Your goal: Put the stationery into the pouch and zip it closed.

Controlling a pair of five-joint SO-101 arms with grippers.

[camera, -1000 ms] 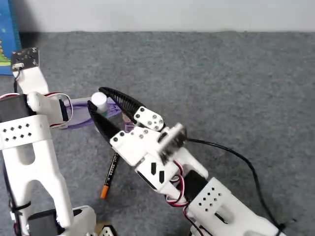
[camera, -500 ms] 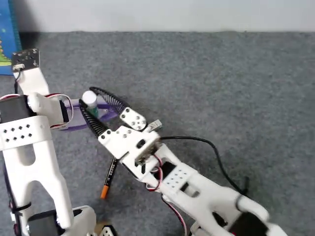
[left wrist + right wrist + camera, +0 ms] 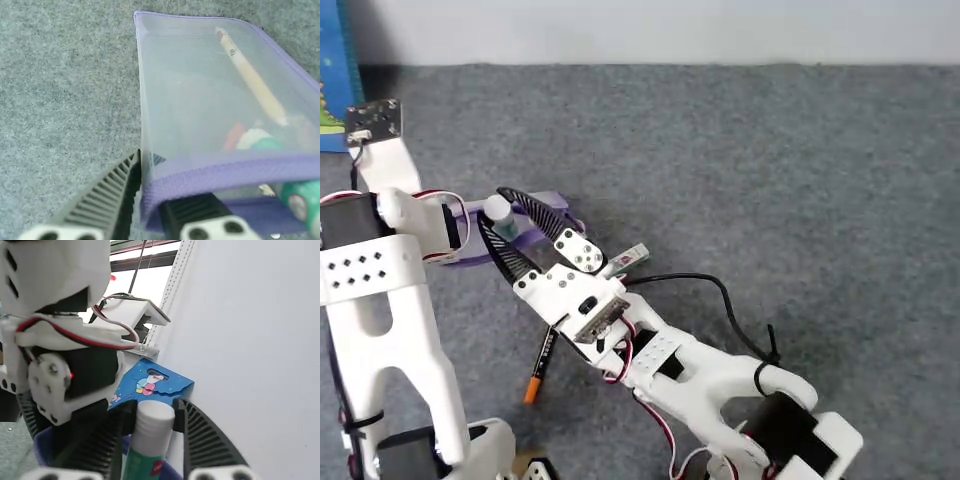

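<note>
- left claw (image 3: 147, 212) pinched shut on the rim of the purple mesh pouch (image 3: 200, 100); the pouch lies on the grey carpet (image 3: 770, 150), at the left; a pencil (image 3: 250, 75) lies inside it
- right claw (image 3: 152, 412) closed around a glue stick (image 3: 147, 440) at its white cap; the stick is at the pouch's open mouth
- black pen (image 3: 544, 352) with an orange end lies on the carpet outside the pouch; partly under the right arm (image 3: 700, 370)

A table covered in grey carpet-like fabric (image 3: 800, 170) carries a dark pen (image 3: 542, 362) with an orange tip (lying near the front edge), a purple mesh pouch (image 3: 200, 100), a trailing black cable (image 3: 720, 295), and a blue card (image 3: 332, 90) at the far left corner.
</note>
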